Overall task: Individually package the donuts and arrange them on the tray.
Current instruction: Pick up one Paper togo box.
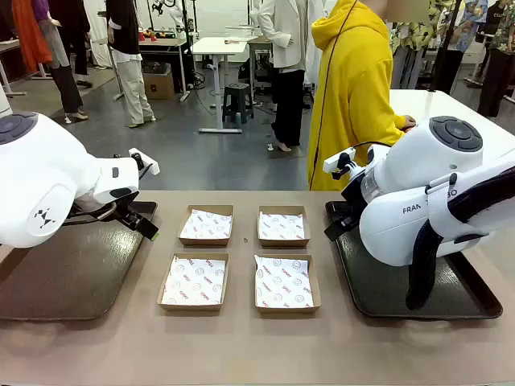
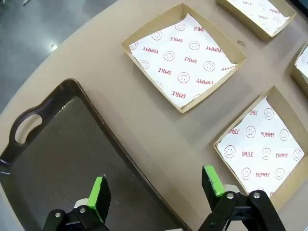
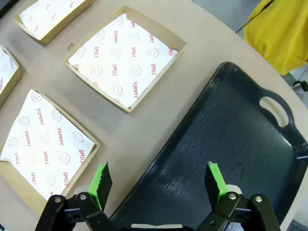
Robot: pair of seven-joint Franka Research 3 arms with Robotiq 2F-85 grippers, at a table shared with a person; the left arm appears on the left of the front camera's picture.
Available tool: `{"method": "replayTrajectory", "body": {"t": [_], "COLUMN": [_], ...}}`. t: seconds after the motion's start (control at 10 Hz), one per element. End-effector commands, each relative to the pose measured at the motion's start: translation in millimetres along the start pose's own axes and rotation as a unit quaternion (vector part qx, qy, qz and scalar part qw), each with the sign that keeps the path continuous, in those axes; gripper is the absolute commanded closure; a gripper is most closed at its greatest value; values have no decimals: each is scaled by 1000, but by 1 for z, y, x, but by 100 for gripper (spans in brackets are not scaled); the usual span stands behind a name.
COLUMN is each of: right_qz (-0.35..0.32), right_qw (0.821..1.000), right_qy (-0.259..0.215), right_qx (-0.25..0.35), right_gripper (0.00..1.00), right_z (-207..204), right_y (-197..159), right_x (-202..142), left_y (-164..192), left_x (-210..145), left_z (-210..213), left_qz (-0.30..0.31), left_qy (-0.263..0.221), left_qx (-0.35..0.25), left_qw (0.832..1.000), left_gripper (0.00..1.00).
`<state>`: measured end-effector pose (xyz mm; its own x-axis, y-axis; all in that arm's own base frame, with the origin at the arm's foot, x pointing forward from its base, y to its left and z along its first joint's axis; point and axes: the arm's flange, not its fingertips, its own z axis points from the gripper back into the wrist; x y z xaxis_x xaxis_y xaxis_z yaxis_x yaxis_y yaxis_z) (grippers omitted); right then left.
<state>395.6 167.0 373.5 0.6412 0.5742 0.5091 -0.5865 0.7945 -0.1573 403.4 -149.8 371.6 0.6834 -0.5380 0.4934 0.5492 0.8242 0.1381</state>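
**Left gripper** [image 2: 156, 188]: jaws spread wide, nothing between the green pads. It hangs above the inner rim of the left tray [image 1: 72, 277], pointing down at the surface [image 1: 241, 346].

**Right gripper** [image 3: 159, 184]: jaws equally spread, holding nothing. It hangs above the inner rim of the right tray [image 1: 378, 296].

**Boxes**: four, cardboard, each lined with printed paper. They sit in two rows of two on the surface between the trays: far left [image 1: 206, 224], far right [image 1: 283, 226], near left [image 1: 194, 281], near right [image 1: 283, 282]. Each holds its liner and nothing more.

**Trays**: two, dark, with handles. What can be seen of their beds is bare.

**Donuts**: whereabouts cannot be told. None lies in a box or on a visible part of a tray.

**Person** [image 1: 354, 96]: yellow hooded top, standing at the far side, nearer the right tray.

**Governing relation**: the boxes lie midway between the two grippers. The left column is just beside the left tray and nearer the left gripper, and the right column is nearer the right gripper.

**Judgement**:
- Packing has not begun.
- If the donuts come from the person's side, the right arm looks closer to receive them.
- A ring donut has no long axis, so the approach probably depends on which box is nearest, not on wrist angle.
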Motion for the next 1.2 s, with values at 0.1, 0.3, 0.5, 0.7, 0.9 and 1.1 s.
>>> {"method": "replayTrajectory", "body": {"t": [0.1,0.3,0.5,0.7,0.9,1.1], "right_qz": [0,0,0,0,0,0], "right_qw": [1000,1000,1000,1000,1000,1000], "right_qy": [0,0,0,0,0,0], "right_qx": [0,0,0,0,0,0], "right_gripper": [0,0,0,0,0,0], "right_z": [0,0,0,0,0,0], "right_y": [0,0,0,0,0,0], "right_x": [0,0,0,0,0,0], "left_y": [0,0,0,0,0,0], "left_x": [0,0,0,0,0,0], "left_z": [0,0,0,0,0,0], "left_qz": [0,0,0,0,0,0], "left_qy": [0,0,0,0,0,0], "left_qx": [0,0,0,0,0,0], "left_qw": [1000,1000,1000,1000,1000,1000], "left_gripper": [0,0,0,0,0,0]}}
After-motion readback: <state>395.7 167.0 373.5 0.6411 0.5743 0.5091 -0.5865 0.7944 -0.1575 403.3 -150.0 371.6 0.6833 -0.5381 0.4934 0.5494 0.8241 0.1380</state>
